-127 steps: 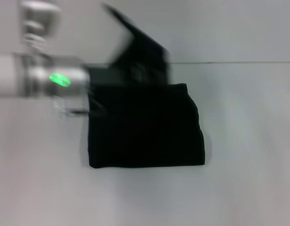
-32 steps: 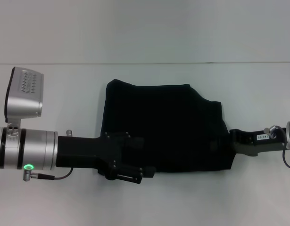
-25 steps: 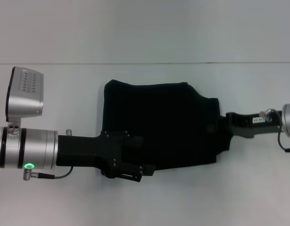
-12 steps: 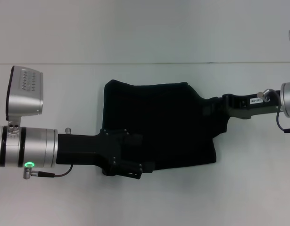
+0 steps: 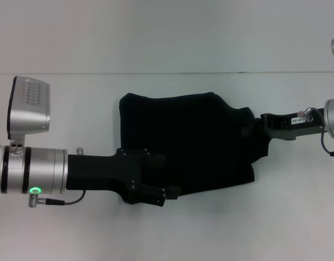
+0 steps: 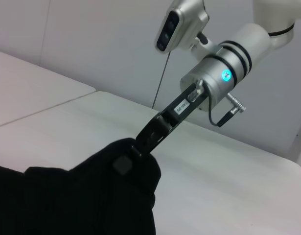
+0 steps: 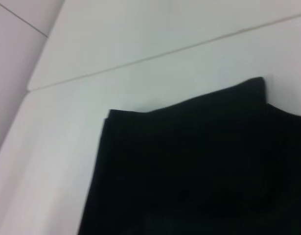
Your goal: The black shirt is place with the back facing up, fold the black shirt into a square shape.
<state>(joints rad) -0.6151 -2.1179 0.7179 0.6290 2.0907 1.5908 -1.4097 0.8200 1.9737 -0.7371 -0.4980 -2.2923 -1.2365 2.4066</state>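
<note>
Head view shows the left gripper hovering over the near-left corner of the black shirt, its fingers wide open. Folded, the shirt sits mid-worktop. On the right, the right gripper pinches the right edge; pull it rightward, level, and align the edges.

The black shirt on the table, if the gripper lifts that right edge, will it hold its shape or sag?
The black shirt will probably sag: its right edge bunches unevenly where the right gripper meets it. It likely drapes rather than slides as one, with the left gripper open above its near left corner. It looks light, lying in soft flat layers.
</note>
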